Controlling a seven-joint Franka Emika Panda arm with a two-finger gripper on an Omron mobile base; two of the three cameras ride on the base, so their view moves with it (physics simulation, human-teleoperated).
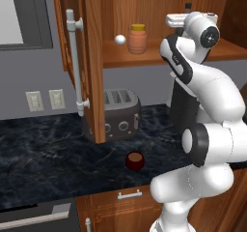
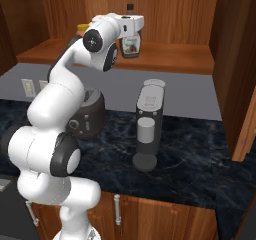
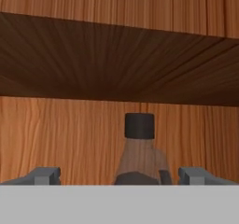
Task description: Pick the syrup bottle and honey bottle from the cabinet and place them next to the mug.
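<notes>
Presently the syrup bottle (image 2: 131, 44) is seen upright on the cabinet (image 2: 165, 59) shelf, with the gripper (image 3: 119, 175) spread wide either side of its neck. Rigid, smooth, probably bottom-heavy, it is better gripped lower, at the body.

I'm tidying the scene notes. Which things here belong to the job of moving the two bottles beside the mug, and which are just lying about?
Belong to the job:
- syrup bottle, on the shelf ahead of the open gripper
- honey bottle, on the shelf
- cabinet, door open
- mug, on the counter

Just lying about:
- toaster
- coffee machine
- white ball
- wall sockets
</notes>
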